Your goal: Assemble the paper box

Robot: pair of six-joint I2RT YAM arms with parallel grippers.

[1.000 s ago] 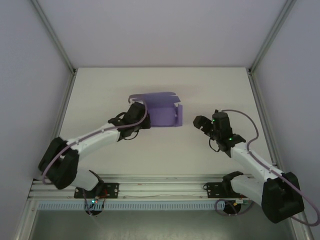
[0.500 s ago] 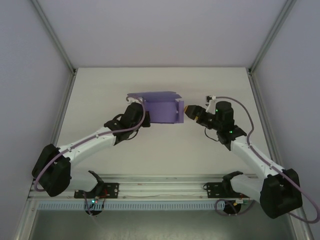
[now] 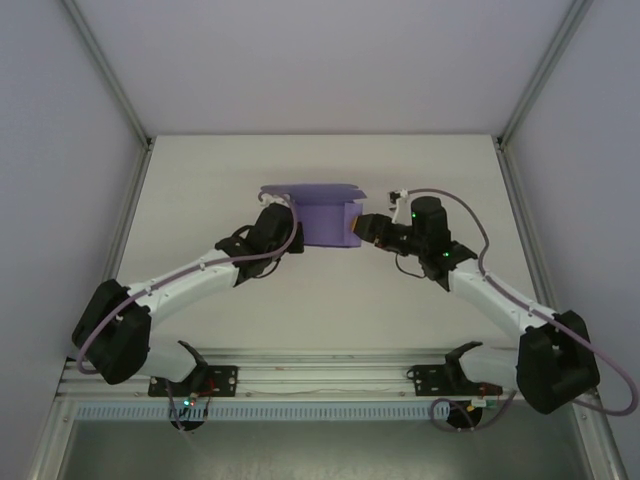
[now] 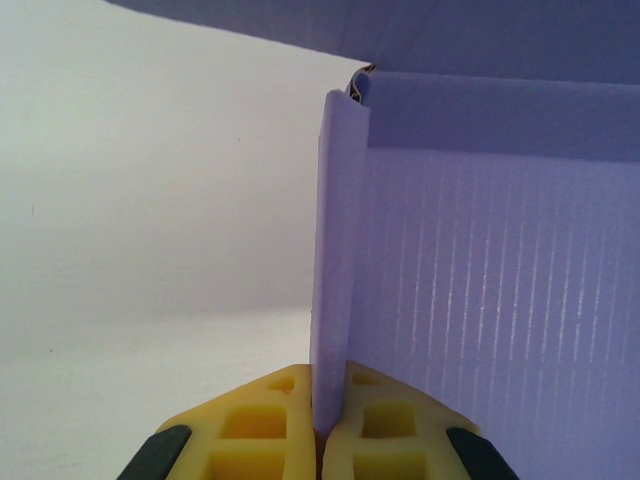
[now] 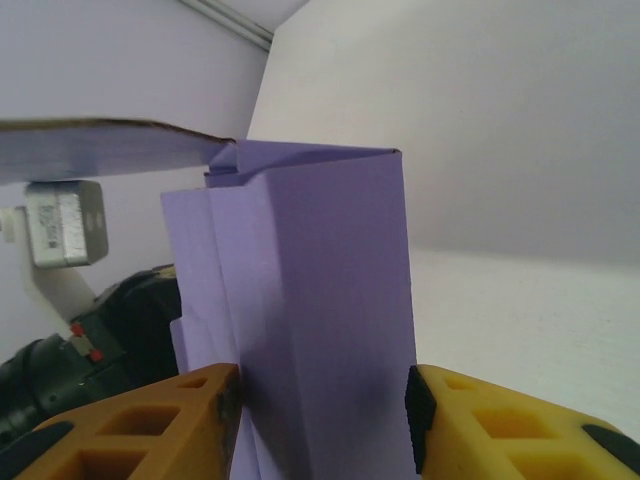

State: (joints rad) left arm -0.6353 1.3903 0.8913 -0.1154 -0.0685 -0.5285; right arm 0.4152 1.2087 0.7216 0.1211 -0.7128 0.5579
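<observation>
The purple paper box [image 3: 325, 222] stands partly folded at the middle of the white table, its lid flap [image 3: 310, 190] raised along its back edge. My left gripper [image 3: 290, 222] is at the box's left end, shut on the thin upright left wall [image 4: 335, 250]; its yellow fingertips [image 4: 328, 400] pinch the card. My right gripper [image 3: 362, 228] is at the box's right end. Its fingers [image 5: 322, 400] straddle the folded right wall [image 5: 320, 260], not yet closed on the card.
The white table [image 3: 320, 300] is bare around the box. Aluminium enclosure posts [image 3: 125, 100] and pale side walls stand at left and right. A metal rail [image 3: 320, 372] carrying both arm bases runs along the near edge.
My right gripper has moved left from open table to the box's right end and narrowed its jaws around the wall, still part open. The left gripper keeps its grip; the box shifted slightly.
</observation>
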